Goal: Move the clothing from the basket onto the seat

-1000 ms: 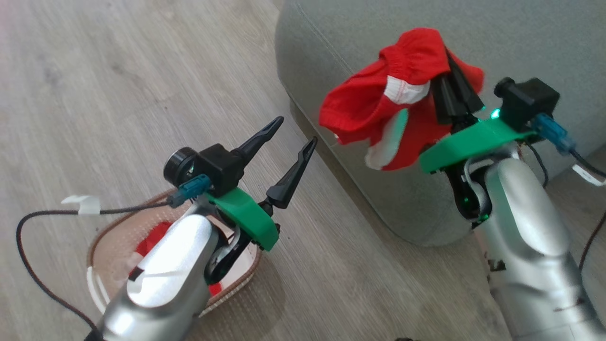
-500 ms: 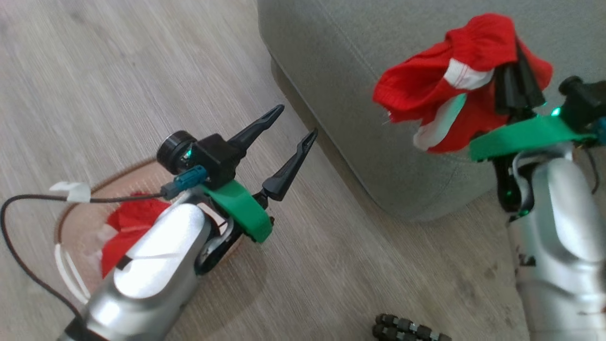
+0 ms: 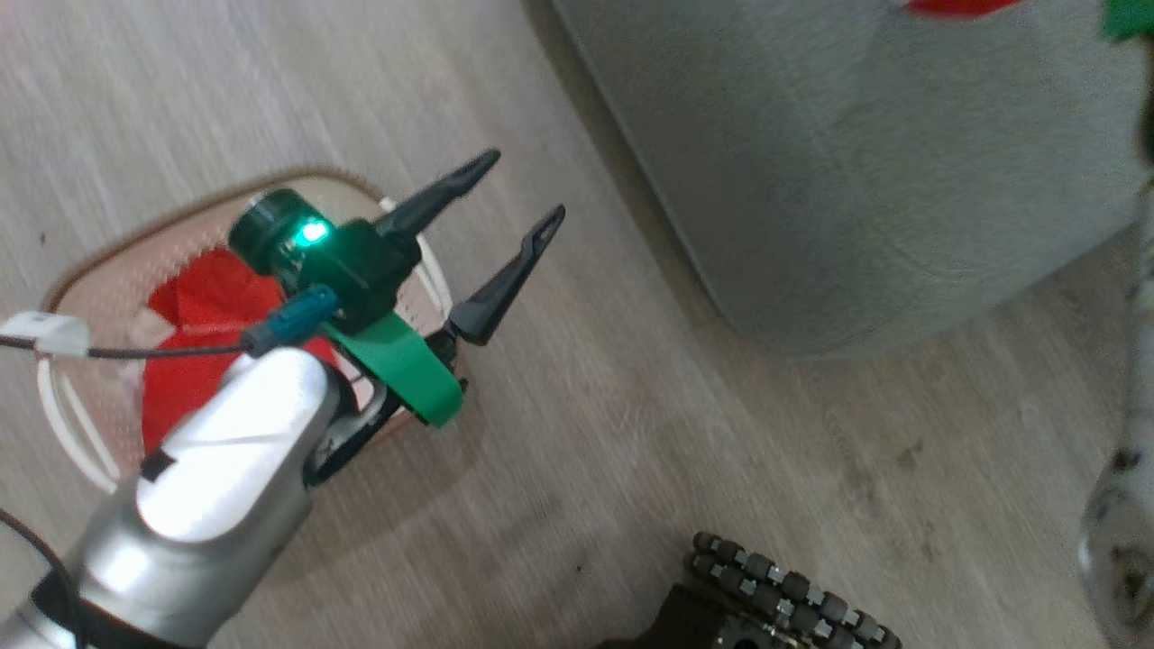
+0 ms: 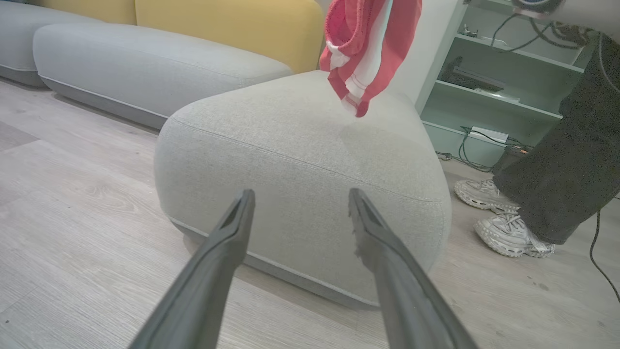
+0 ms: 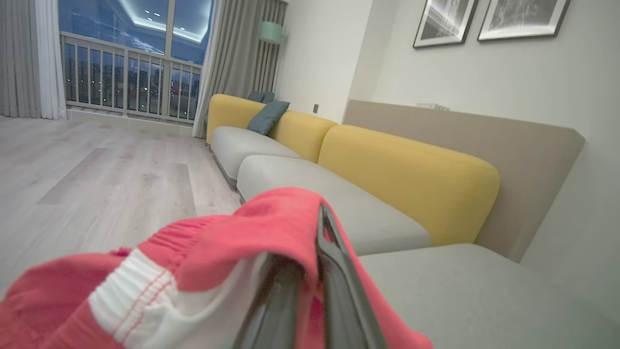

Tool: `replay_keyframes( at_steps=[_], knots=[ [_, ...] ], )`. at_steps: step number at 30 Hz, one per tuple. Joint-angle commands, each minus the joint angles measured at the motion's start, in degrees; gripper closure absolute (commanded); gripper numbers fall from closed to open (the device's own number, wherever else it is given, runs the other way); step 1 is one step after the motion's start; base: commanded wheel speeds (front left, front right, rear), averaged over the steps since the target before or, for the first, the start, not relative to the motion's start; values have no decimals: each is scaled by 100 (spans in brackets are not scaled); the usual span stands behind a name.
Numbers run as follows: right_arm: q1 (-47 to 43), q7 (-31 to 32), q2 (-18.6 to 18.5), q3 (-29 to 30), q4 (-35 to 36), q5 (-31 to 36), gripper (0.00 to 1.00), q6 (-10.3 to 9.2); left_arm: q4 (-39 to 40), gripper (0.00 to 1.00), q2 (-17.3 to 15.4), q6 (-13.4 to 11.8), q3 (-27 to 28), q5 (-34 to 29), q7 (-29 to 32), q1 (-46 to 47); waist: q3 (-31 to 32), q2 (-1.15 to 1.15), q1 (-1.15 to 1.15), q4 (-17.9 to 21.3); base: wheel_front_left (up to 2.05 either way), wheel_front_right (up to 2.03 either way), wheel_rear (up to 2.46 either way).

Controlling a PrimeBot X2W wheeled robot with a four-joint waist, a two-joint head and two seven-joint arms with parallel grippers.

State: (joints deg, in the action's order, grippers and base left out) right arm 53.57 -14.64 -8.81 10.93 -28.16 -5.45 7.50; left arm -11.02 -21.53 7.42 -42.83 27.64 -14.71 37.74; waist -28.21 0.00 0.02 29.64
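Note:
The cream basket (image 3: 113,275) stands on the floor at the left with red clothing (image 3: 203,302) lying in it. My left gripper (image 3: 523,185) hovers over the basket's right end, open and holding nothing; its fingers (image 4: 232,232) point toward the grey seat (image 4: 300,145). A second red garment with white stripes (image 4: 368,48) hangs in the air above the seat. My right gripper (image 5: 320,218) is shut on that garment (image 5: 218,271), which drapes over its fingers, with the seat (image 5: 484,300) below it. A red sliver of it (image 3: 956,5) shows at the head view's top edge.
Pale wood floor lies between basket and seat (image 3: 856,180). A person's legs and pale shoes (image 4: 508,232) stand right of the seat, before a shelf unit (image 4: 508,72). A grey and yellow sofa (image 5: 411,174) runs behind it. My base wheel (image 3: 775,595) shows at the bottom.
The head camera has swung, so the basket shows more fully and the seat sits further up and right. The right gripper, shut on its red garment, has left that view's top right.

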Motion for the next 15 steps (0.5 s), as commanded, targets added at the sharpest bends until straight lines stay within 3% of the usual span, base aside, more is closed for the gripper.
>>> replay_keyframes(
  at_steps=[1,9,15],
  knots=[
    [349,-36,-146,118,105,120,100,-1,291,0,-180,6,152,-78,-29,241,-389,0,-2,-286,0,0,0],
    [1583,39,-802,1361,-733,730,100,-1,670,0,-391,6,99,-105,-29,517,-1051,0,-2,-810,0,0,0],
    [2099,372,-1287,2151,-827,1333,100,-1,804,0,-416,6,163,-86,-29,614,-1380,0,-2,-1221,0,0,0]
  ],
)
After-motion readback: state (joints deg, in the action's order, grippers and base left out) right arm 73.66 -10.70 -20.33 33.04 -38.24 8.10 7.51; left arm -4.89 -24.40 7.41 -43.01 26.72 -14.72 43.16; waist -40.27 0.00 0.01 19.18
